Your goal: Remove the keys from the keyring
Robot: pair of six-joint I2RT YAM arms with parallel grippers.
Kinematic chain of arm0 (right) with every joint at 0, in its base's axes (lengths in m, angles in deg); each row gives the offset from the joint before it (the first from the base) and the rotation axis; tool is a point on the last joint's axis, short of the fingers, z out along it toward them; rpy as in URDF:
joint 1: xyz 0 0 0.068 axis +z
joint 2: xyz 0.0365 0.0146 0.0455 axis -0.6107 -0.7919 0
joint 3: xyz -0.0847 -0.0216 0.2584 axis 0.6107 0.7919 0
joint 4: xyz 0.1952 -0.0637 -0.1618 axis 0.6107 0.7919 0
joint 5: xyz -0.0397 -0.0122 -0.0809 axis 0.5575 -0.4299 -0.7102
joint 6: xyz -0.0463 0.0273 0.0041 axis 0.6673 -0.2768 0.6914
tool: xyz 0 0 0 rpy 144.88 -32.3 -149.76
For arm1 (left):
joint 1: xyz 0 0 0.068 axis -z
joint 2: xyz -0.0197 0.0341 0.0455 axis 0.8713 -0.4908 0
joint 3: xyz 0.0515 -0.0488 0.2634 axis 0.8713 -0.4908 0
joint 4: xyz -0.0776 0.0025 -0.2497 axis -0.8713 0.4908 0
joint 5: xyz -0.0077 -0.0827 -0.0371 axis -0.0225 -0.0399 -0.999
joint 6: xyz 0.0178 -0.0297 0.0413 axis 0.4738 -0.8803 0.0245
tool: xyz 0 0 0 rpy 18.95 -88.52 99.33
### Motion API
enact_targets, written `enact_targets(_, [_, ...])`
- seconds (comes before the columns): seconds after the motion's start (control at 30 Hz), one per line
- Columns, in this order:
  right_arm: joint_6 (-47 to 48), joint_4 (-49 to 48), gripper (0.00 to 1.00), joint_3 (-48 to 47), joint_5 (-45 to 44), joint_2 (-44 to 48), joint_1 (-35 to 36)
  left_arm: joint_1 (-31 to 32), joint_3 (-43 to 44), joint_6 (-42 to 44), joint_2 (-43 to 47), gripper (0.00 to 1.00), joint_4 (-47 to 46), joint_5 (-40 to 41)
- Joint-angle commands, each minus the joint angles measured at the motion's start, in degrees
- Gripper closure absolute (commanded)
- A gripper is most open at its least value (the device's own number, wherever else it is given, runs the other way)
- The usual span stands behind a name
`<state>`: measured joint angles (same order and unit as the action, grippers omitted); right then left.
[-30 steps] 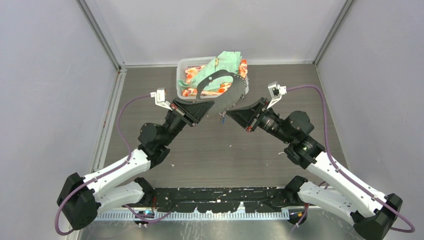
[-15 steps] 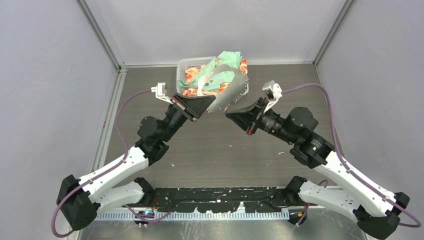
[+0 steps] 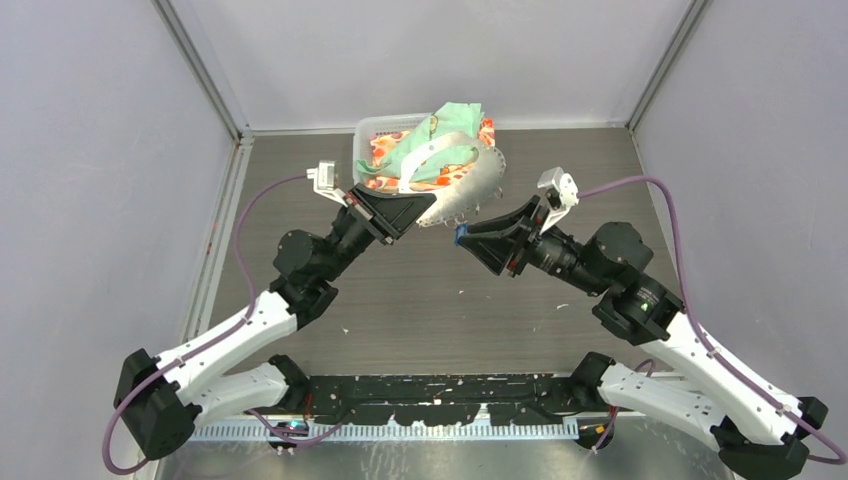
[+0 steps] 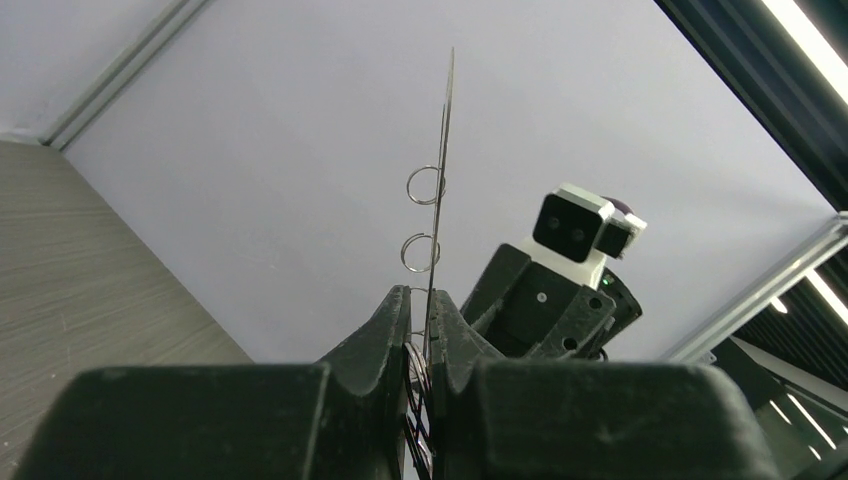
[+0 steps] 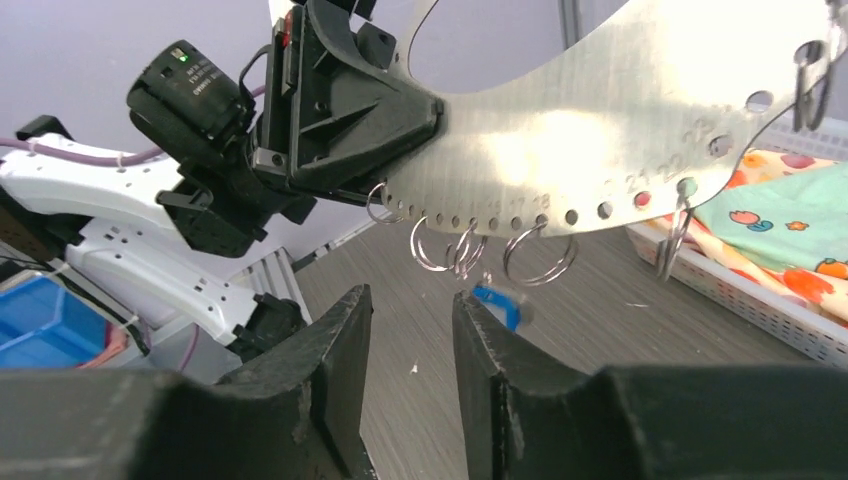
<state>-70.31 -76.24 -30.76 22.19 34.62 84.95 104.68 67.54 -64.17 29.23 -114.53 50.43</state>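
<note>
1. Pinching the keyring (image 3: 468,188) by its lower edge, the left gripper (image 4: 420,300) has its two fingers pressed together on the thin plate. The left wrist view shows the plate edge-on, standing straight up out of the jaws.
2. The keyring is held in the air above the table (image 3: 420,300). It is tilted, with its far side over the near corner of the basket (image 3: 362,135) of cloths (image 3: 455,115).
3. Small silver loops (image 5: 540,262) hang in a row from the holes along the plate's lower rim, several of them bunched close beside the left gripper's tips.
4. The right gripper (image 5: 410,300) points at that rim from the right, its tips just below the loops and not touching the plate.
5. Its fingers (image 5: 335,340) stand apart with a clear gap, and nothing lies between them.
6. The keys (image 5: 497,303) show as a small blurred piece with a bright blue tag. They sit just at the tip of the finger seen on the right of the wrist view, outside the gap and right under the hanging loops.
7. The blur hides whether the keys touch that fingertip or hang from a loop.
8. From above, the blue tag sits at the very tip of the right gripper, between it and the plate's rim, near the left gripper.
</note>
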Motion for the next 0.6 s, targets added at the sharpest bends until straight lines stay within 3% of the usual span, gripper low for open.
enact_targets(0.0, [-5.8,-8.6,0.59,1.0,8.9,-0.1,-4.5,-0.2,3.8,-0.5,-0.3,0.99,-7.1,-4.3])
enact_targets(0.23, [-26.1,-30.3,0.62,7.9,21.2,-1.1,-17.9,-0.2,4.0,-1.8,-1.4,0.99,-9.6,-5.7])
enact_targets(0.4, [-35.5,-42.3,0.64,8.9,25.7,-4.8,-19.5,-0.2,4.2,-2.2,-1.5,1.0,-8.8,-5.3])
enact_targets(0.57, [-36.9,-43.7,0.71,9.4,27.2,-5.1,-19.5,-0.4,4.3,-2.2,-1.1,0.99,-7.2,-3.2])
